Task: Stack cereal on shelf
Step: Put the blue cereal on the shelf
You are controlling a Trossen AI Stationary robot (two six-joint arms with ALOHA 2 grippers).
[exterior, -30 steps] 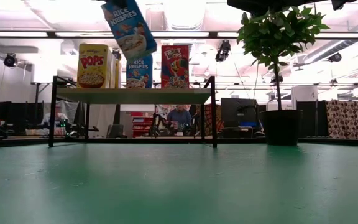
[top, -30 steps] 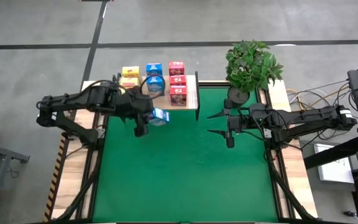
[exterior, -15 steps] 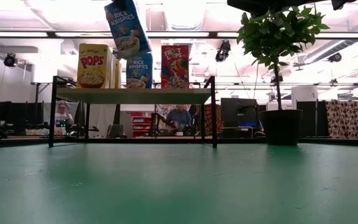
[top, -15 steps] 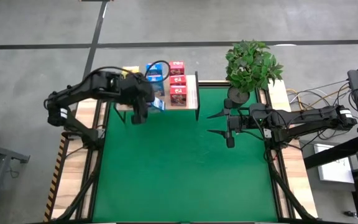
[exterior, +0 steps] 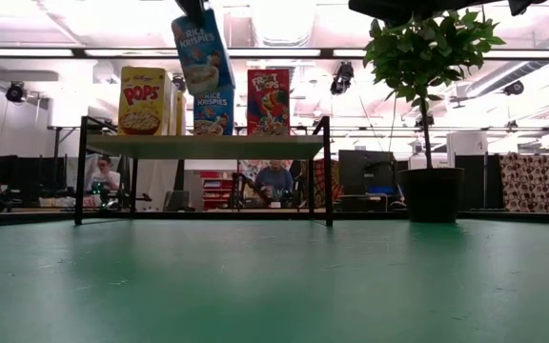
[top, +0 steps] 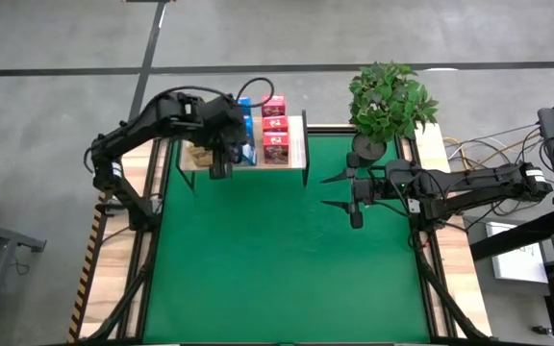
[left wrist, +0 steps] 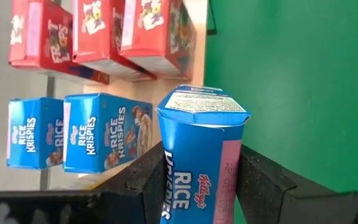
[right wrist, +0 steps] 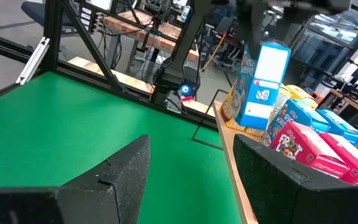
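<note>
High view: the left gripper [top: 221, 154] hangs over the shelf [top: 296, 144], presumably to set its box down; the right gripper [top: 339, 190] waits apart, fingers spread.

Low view: a Rice Krispies box [exterior: 201, 52] hangs tilted above another.

Left wrist view: fingers clamp that box; two blue and three red boxes stand shelved.

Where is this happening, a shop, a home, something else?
Most likely a robotics lab or workshop: a bare concrete floor, other workbenches with cables, and ceiling strip lights over an open hall where people sit at desks.
</note>
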